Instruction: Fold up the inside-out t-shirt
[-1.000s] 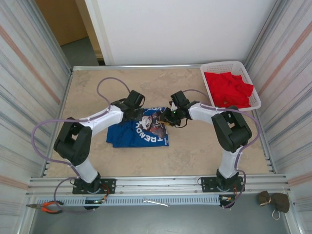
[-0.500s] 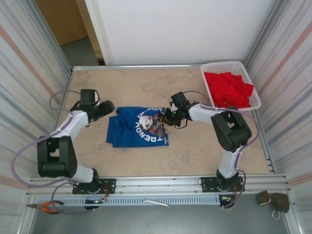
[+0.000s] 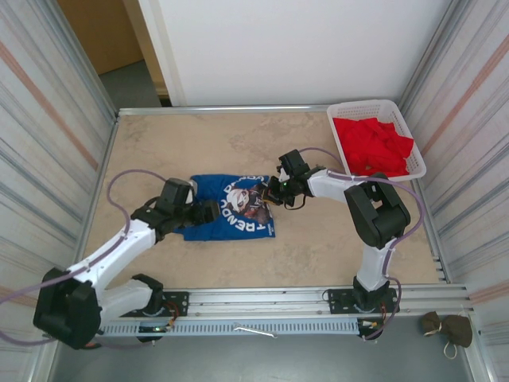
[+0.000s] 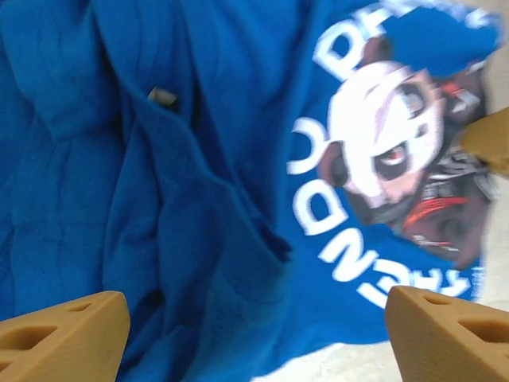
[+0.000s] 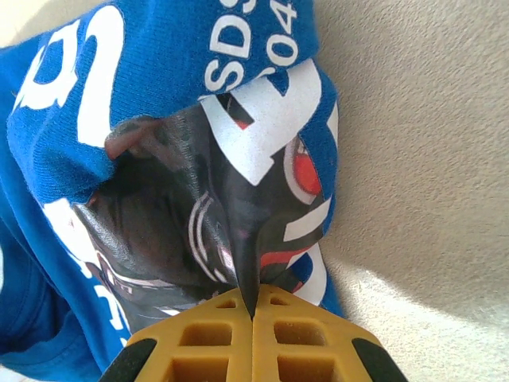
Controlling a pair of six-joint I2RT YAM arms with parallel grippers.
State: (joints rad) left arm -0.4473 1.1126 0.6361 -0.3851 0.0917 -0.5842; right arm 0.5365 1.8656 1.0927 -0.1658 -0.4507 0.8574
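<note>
Nearest the arm bases, the left hand [image 3: 205,212] hangs low over the left part of the inside-out t-shirt [image 3: 238,215], its fingers spread wide with nothing between them. Through its wrist camera the two tan fingertips [image 4: 64,334] stand far apart, with rumpled plain blue cloth below them and the white lettering and graphic off to the right.

The shirt lies fairly flat, rumpled in places, near the middle of the tabletop [image 3: 318,247]. Its longer side runs left to right, roughly from one hand to the other, and the printed side faces up on the right half.

Just past it, at the upper right corner of the shirt, the right hand [image 3: 273,191] is pinched shut on a raised fold of printed fabric.

So each arm has its own end. The left is nearer the plain, bunched side and points along the shirt's length towards the right hand. I'd guess the next grasp belongs there, on the left edge.

Farther back, the white basket [image 3: 374,104] of red garments sits well apart in the far right corner.
</note>
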